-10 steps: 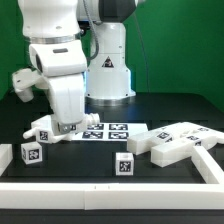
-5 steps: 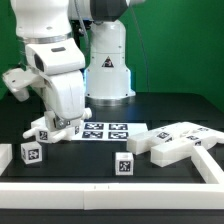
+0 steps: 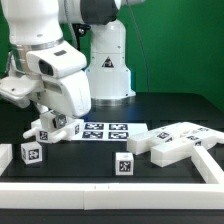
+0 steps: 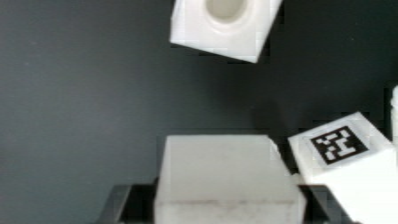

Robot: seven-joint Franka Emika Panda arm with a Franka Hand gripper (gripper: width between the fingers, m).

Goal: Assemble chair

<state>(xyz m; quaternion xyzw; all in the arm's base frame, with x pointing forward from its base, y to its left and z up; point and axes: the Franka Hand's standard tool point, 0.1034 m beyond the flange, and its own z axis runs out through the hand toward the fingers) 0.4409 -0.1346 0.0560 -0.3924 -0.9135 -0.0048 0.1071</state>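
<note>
My gripper (image 3: 62, 126) is low over the table at the exterior view's left, shut on a white blocky chair piece (image 3: 44, 131) with a square tag. In the wrist view this white block (image 4: 222, 172) fills the gap between the dark fingers (image 4: 135, 203). Whether it rests on the table I cannot tell. Close by in the wrist view lie a white piece with a round hole (image 4: 228, 25) and a tagged piece (image 4: 338, 146). A pile of further white chair pieces (image 3: 176, 142) lies at the exterior view's right.
The marker board (image 3: 107, 131) lies flat just right of the gripper. Two tagged white cubes (image 3: 31, 154) (image 3: 124, 166) stand in front, another white block (image 3: 4, 158) at the left edge. A white border rail (image 3: 110, 196) runs along the front. The robot's base (image 3: 108, 62) stands behind.
The arm's upper body has swung toward the exterior view's left and tilted, while the gripper stays low on the same white piece.
</note>
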